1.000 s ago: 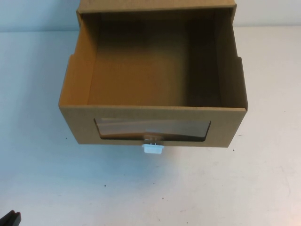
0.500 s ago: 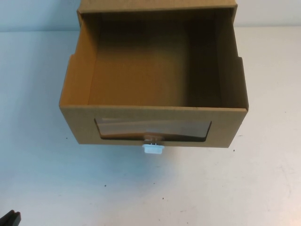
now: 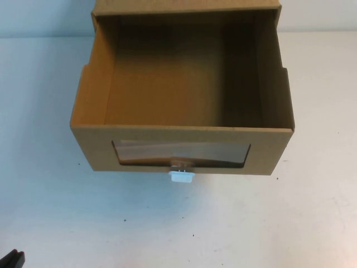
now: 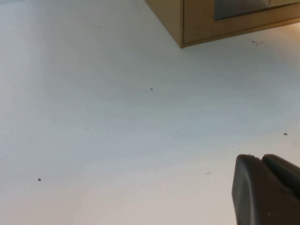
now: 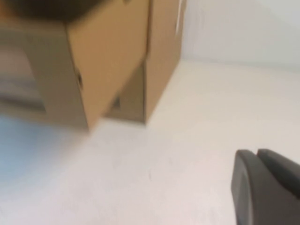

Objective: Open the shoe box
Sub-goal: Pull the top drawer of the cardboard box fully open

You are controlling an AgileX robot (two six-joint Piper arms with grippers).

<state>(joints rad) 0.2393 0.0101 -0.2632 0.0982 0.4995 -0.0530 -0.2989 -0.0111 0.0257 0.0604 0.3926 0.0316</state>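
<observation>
White tabletop (image 4: 117, 131), few dark specks (image 4: 151, 88). Brown cardboard shoe box (image 4: 197, 21) corner rests on it. Left gripper (image 4: 260, 159) well clear, black fingers (image 4: 246, 187) together.

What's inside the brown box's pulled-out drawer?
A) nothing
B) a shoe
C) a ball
A: the drawer shows only bare cardboard inside. The left gripper sits shut over the table, near-left of the drawer; the right gripper, shut, sits off its right side.

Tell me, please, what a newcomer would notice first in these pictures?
The cardboard shoe box fills the middle of the white table, its drawer pulled out and empty, a pale blue pull tab on its windowed front. The left gripper and right gripper, both shut, hang clear of it, nearer the robot.
</observation>
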